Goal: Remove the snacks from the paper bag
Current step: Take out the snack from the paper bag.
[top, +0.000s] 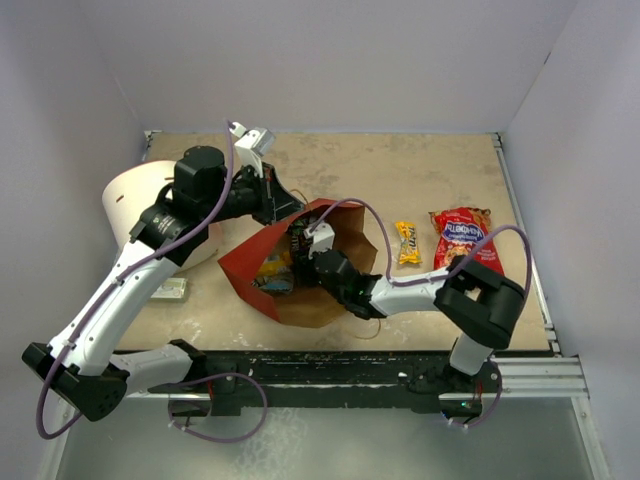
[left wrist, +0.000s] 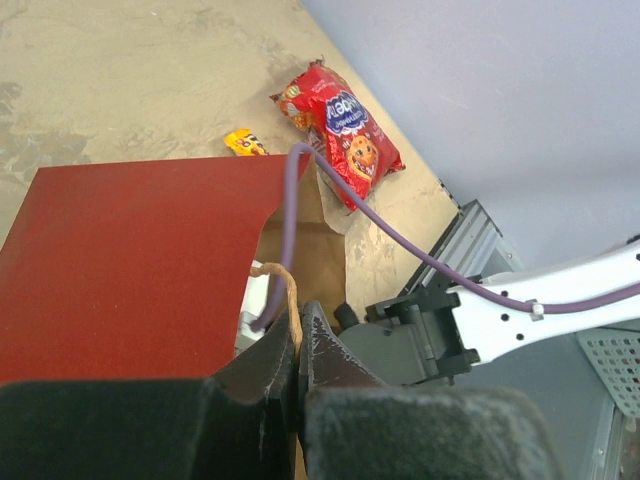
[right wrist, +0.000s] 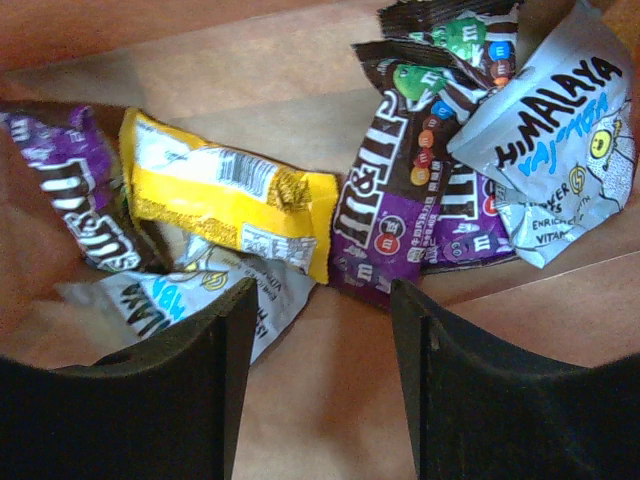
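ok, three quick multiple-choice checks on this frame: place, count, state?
1. The red cookie bag lies: A in the paper bag; B on the table, right of it; C on top of it.
2. Snack packets outside the bag: A none; B two; C five.
3. The right claw is: A open, empty, inside the bag; B shut on a packet; C outside the bag.
B: top view shows it beside the yellow pack. B: just those two. A: parted fingers over loose packets.

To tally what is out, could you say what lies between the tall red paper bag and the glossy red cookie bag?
A small yellow candy packet lies there, clear of the paper bag and the cookie bag, in the top view.
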Robot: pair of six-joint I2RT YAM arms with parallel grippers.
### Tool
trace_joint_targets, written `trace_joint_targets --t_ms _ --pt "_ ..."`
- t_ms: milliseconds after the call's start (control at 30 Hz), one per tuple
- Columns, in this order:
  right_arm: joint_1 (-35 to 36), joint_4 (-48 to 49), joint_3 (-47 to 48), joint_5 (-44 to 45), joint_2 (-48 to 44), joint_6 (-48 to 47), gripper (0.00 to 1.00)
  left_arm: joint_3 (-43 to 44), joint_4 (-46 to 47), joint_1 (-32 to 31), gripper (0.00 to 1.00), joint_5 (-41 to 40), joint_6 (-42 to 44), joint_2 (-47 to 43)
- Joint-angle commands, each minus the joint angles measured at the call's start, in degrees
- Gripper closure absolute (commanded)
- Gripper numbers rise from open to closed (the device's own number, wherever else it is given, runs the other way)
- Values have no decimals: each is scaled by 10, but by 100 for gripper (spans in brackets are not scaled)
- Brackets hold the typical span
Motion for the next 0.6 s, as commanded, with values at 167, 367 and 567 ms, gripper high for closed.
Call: trace_joint_targets --t_ms 167,367,567 --pt "2 39 76 108 55 41 42 31 15 -3 100 50 32 8" --pt "1 14 117 155 92 55 42 27 16 -3 100 59 38 4" --pt "1 -17 161 171 134 70 45 26 12 -3 100 61 45 0"
